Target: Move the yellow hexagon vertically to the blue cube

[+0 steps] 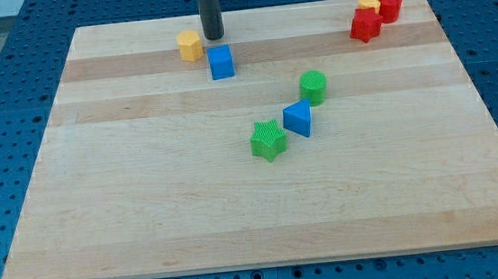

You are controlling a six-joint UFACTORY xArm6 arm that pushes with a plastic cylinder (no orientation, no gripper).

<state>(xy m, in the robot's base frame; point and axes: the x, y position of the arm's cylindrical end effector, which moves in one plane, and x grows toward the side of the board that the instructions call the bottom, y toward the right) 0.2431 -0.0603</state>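
Near the blue cube [220, 61], at the wooden board's [147, 212] top edge: the tip [213, 39] sits just above the cube and just right of the yellow hexagon [189, 46] (contact with either can't be told). Hexagon is up-left of the cube, close beside it. No jaws on this rig, just a bare rod. Well below-right of the cube: green cylinder [313, 87], blue triangular block [298, 118], green star [268, 140] in a diagonal. Far right of the cube: red blocks [365, 25] [390, 6] and a small yellow block [368, 2], clustered.
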